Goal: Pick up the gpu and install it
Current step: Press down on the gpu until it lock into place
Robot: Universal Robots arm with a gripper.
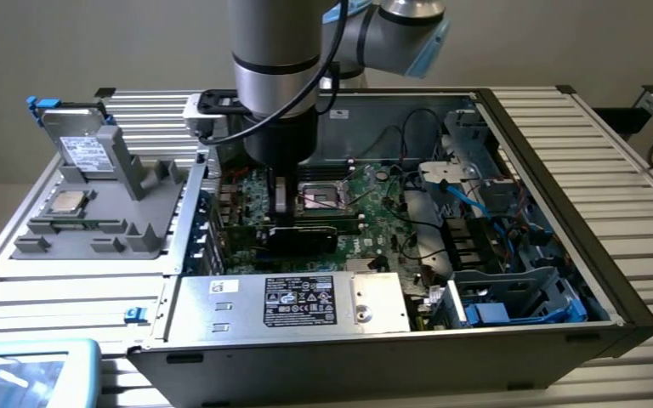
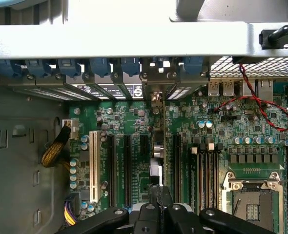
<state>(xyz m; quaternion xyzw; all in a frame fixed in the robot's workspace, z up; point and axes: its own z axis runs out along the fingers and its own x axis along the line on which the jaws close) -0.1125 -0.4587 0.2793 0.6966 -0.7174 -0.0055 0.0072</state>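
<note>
The gpu point(image 1: 303, 239) stands on edge inside the open computer case, its black face toward the camera in the exterior view. My gripper point(image 1: 285, 223) reaches straight down from the arm and is shut on the card's upper edge. In the wrist view the gpu point(image 2: 155, 146) appears edge-on as a thin strip. It runs from my gripper point(image 2: 156, 194) to its silver bracket at the case's rear slot openings point(image 2: 154, 92). The card sits in line with the black expansion slots point(image 2: 127, 165) on the green motherboard point(image 2: 129, 117). How deep it sits in a slot I cannot tell.
The empty processor socket point(image 1: 324, 197) lies just beside the card. A silver power supply point(image 1: 292, 302) fills the case's near side, and cables and blue drive bays point(image 1: 508, 297) crowd the exterior view's right. A grey parts stand point(image 1: 111, 195) holding a silver chip point(image 1: 68, 201) sits outside the case.
</note>
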